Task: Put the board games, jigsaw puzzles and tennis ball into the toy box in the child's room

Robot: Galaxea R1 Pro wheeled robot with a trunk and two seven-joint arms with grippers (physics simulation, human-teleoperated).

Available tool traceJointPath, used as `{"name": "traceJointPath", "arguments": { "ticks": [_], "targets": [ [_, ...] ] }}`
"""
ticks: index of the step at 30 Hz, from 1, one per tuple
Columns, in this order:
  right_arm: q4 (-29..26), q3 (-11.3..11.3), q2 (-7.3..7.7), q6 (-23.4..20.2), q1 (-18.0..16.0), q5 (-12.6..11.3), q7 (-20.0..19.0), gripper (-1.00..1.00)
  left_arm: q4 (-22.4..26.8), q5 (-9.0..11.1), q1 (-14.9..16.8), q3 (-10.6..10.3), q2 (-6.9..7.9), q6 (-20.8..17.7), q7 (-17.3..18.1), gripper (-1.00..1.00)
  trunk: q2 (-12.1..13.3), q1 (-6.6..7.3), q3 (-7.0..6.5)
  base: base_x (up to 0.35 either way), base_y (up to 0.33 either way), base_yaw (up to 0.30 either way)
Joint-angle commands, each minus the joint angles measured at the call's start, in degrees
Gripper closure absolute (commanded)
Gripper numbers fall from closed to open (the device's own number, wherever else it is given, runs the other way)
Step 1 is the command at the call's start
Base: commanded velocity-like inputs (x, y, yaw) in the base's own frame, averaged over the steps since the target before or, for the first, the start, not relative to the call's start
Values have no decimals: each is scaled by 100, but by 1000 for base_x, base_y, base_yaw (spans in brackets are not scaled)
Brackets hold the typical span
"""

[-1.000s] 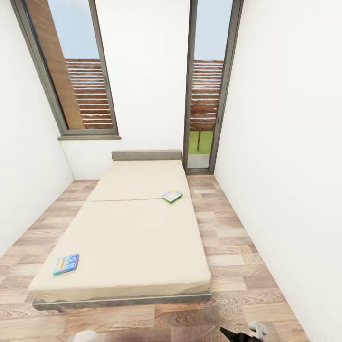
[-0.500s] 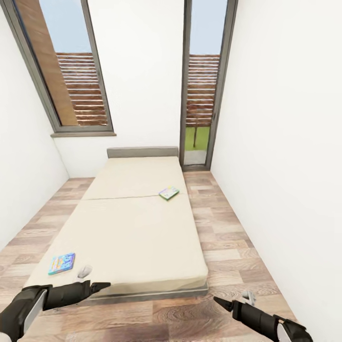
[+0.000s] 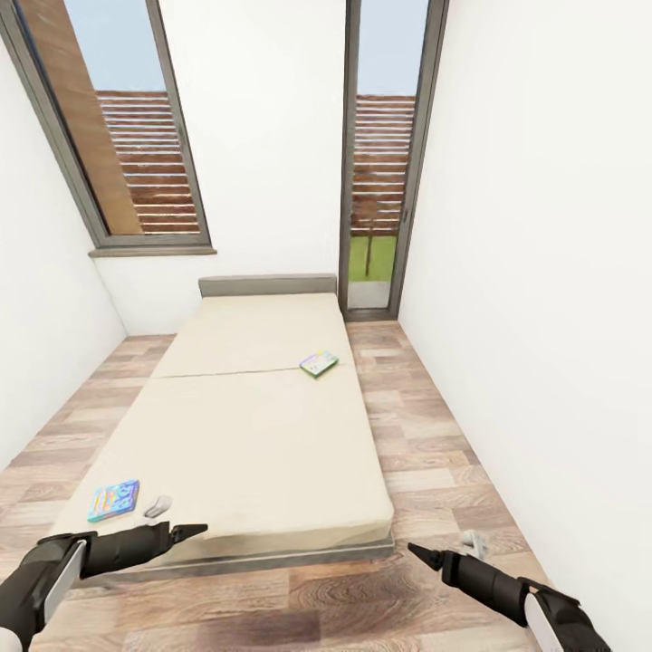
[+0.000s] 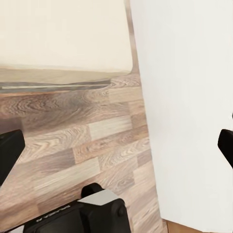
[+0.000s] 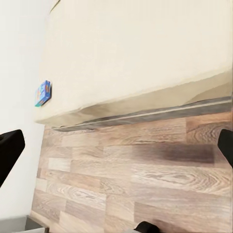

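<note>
A beige bed [image 3: 254, 426] fills the middle of the child's room. Two board games lie on it. The blue-teal one [image 3: 113, 500] sits near the foot's left corner and shows again as the blue-teal box [image 5: 43, 93] in the right wrist view. The green-edged one [image 3: 319, 364] lies by the bed's right edge, halfway up. My left gripper [image 3: 177, 518] hovers open over the bed's foot, just right of the blue-teal box. My right gripper [image 3: 445, 547] hangs open above the floor off the bed's right foot corner. Both are empty. The table, toy box, jigsaw puzzles and tennis ball are out of view.
Wood-plank floor [image 3: 426, 453] runs along both sides of the bed and in front of it. A white wall [image 3: 543, 317] stands close on the right, another on the left. Two tall dark-framed windows [image 3: 385, 154] flank the grey headboard [image 3: 267, 285].
Both arms have risen from the bottom edge and now reach forward towards the bed's foot. The camera has shifted a little, so the bed sits slightly higher in the picture.
</note>
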State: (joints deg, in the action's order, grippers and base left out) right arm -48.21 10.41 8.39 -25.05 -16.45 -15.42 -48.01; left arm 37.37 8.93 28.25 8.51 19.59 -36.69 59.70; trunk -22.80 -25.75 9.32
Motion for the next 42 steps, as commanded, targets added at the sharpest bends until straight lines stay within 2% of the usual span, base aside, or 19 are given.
{"name": "traceJointPath", "arguments": {
  "ticks": [1, 4, 9, 16, 42],
  "targets": [
    [-47, 9, 3, -49, -4, -37, -8, -100, 3, 24, 4, 44, 1, -36, 6, -100, -12, -3, 13, 0, 0, -6],
    [-157, 35, 29, -55, 0, -39, -11, -100, 10, 27, 4, 202, 1, -18, 5, -100, -12, -3, 16, 0, 0, -4],
    [-273, 199, 26, -71, 15, -32, -4, -100, 15, 25, 5, 667, -12, 11, 8, -100, -12, -3, 17, 0, -1, 122],
    [-300, 224, 2, -78, 19, 31, 57, -100, 16, 21, 5, 893, -22, 13, 20, -100, -12, -3, 17, 0, -126, 253],
    [-312, 210, -12, -87, 19, 61, 151, -100, 16, 5, 5, 917, -43, 10, -18, -100, -12, -3, 18, 0, -254, 289]
  ]
}}
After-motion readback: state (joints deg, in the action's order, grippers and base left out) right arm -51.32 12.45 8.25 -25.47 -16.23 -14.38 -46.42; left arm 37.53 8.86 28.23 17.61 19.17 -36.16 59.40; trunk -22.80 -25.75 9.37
